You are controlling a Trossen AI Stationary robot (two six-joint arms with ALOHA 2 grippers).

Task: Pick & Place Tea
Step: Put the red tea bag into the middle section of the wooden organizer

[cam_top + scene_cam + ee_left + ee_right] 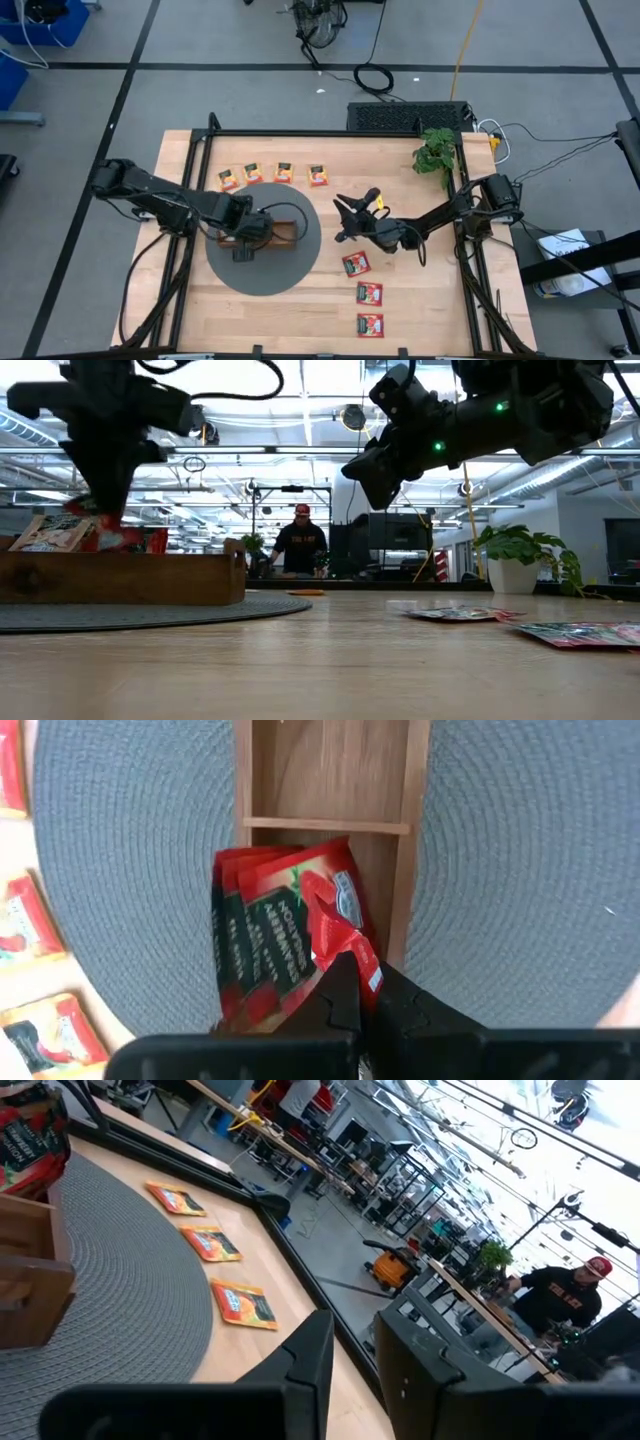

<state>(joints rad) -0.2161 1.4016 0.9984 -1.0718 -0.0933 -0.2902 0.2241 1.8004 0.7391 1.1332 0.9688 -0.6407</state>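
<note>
High view: left gripper (243,230) over wooden tray (285,236) on grey mat (262,280); right gripper (347,220) raised mid-table.
Left wrist view: jaws pinch red tea packet (335,925) above filled compartment.
Right wrist view: fingers (310,1355) parted, empty.
Risk: packet may snag the divider or neighbouring packets on release.

Glossy tea packets (285,935), matt wooden tray (325,770), woven grey mat (520,870).
</note>
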